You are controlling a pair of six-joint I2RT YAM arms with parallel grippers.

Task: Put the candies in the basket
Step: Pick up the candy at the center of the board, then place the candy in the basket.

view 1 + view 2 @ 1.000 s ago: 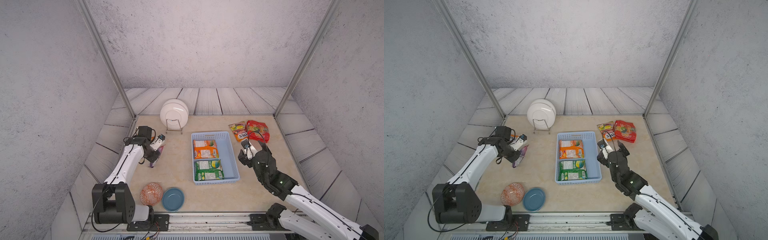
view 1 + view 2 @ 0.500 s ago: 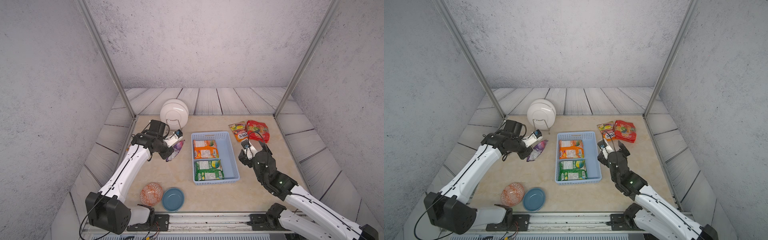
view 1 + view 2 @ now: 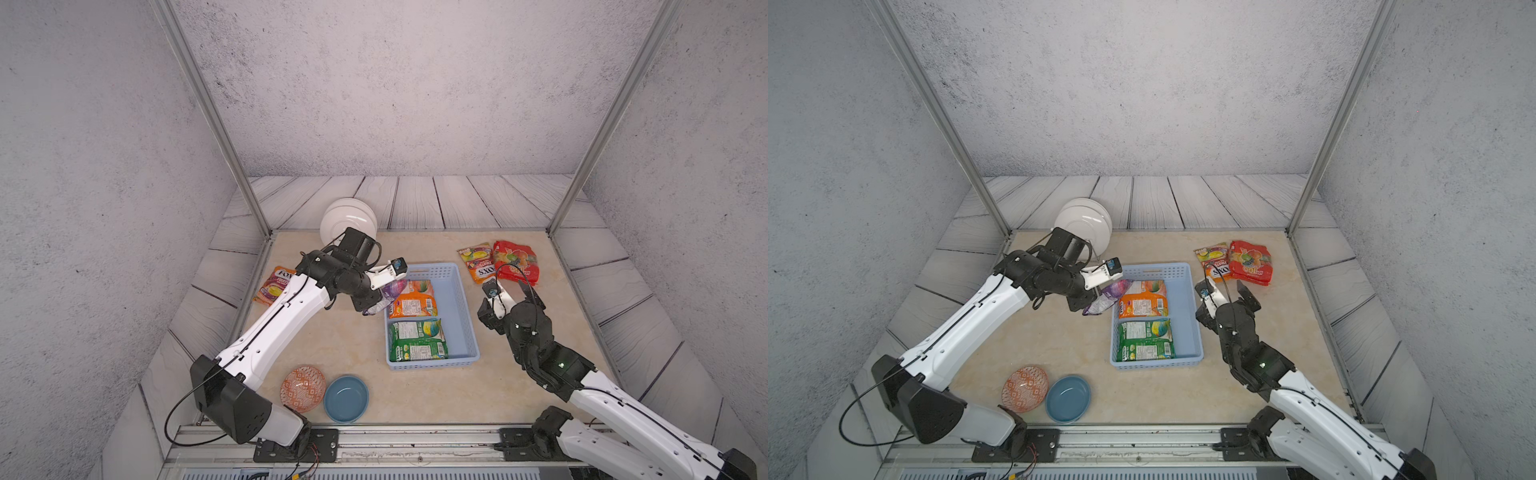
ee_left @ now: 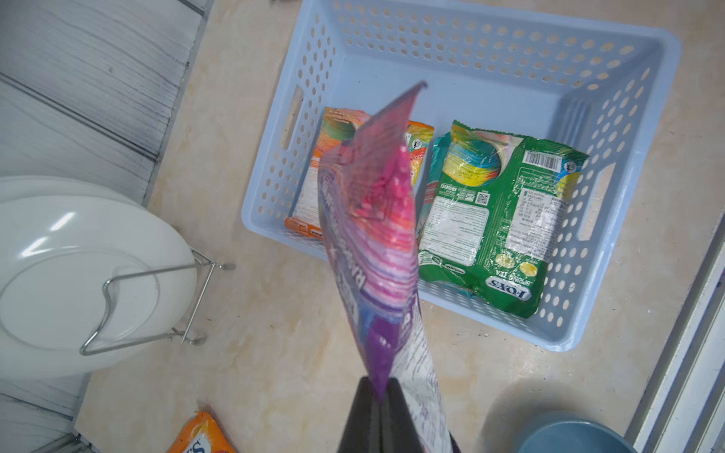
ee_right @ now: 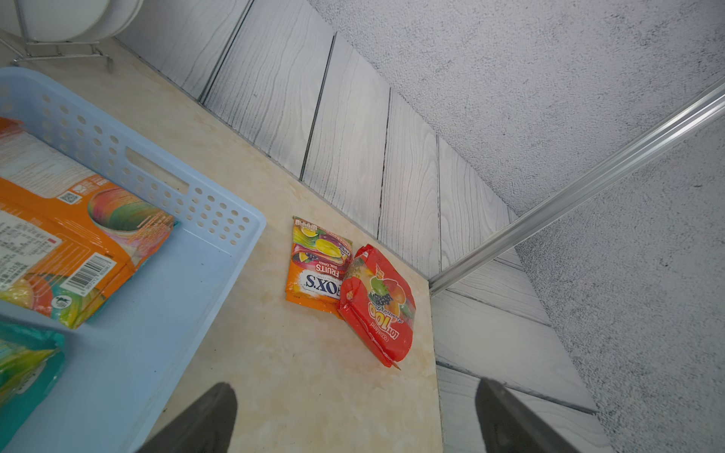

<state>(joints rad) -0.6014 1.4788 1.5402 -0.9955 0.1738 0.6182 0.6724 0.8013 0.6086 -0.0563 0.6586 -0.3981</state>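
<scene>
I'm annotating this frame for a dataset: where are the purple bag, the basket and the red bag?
purple bag (image 4: 372,235), left wrist view, middle of its hanging face.
basket (image 3: 456,307), a top view, bare part of its floor.
red bag (image 5: 378,302), right wrist view, on its fruit print.

Clearance: right half of basket (image 3: 455,307) open.
Orange bag (image 3: 413,302) and green bag (image 3: 417,340) fill its left half; floor beside them bare. Bench (image 3: 357,353) bare between basket and the patterned bowl (image 3: 303,388) and blue bowl (image 3: 345,399) at front; plates (image 3: 347,216) at back.
</scene>
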